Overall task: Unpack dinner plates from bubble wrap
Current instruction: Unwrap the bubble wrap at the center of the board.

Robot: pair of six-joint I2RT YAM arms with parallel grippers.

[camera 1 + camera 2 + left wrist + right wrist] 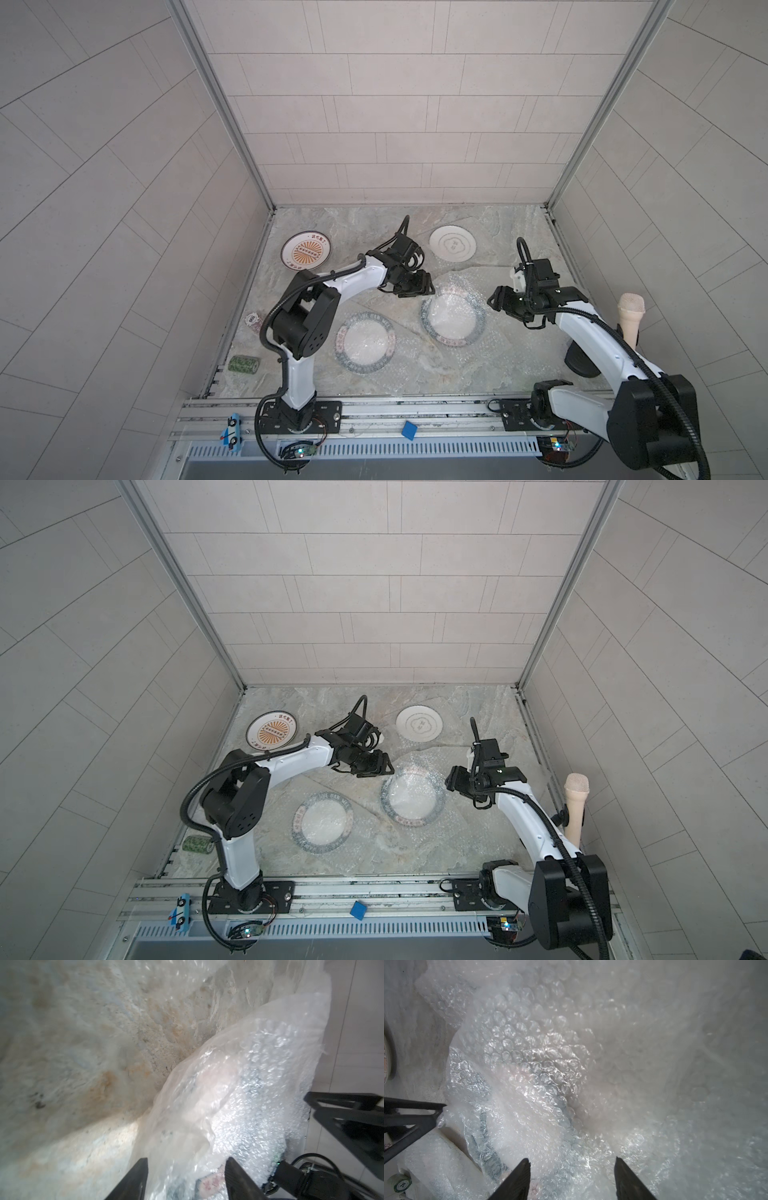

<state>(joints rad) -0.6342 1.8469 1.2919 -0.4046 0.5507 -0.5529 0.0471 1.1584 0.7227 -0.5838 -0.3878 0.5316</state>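
The sunburst plate (306,250) is being shown bare by the tabletop's far left corner. The ringed plate (453,249) is being shown bare by the far edge, right of the middle.

Mid-table, toward the right edge, the covered plate (454,318) is being overlaid by rumpled wrap (463,277). Its dark lettered rim is being seen through the film in both top views. The near plate (365,344), also lettered, is being shown closer to the near edge and to the left, amid flat wrap. Whether it lies over or under that sheet cannot be told.

The left gripper (420,287) is being held at the covered plate's far left side. Its fingers (136,1180) are being held apart, with loose wrap between them but not pinched. The right gripper (495,301) is being held just beside that plate's right side, over wrap. Its fingers (517,1180) are likewise being held apart, clamped on nothing.

A green roll (243,364) and a chip (252,319) are being seen along the left edge, and a cup (631,320) by the right edge.
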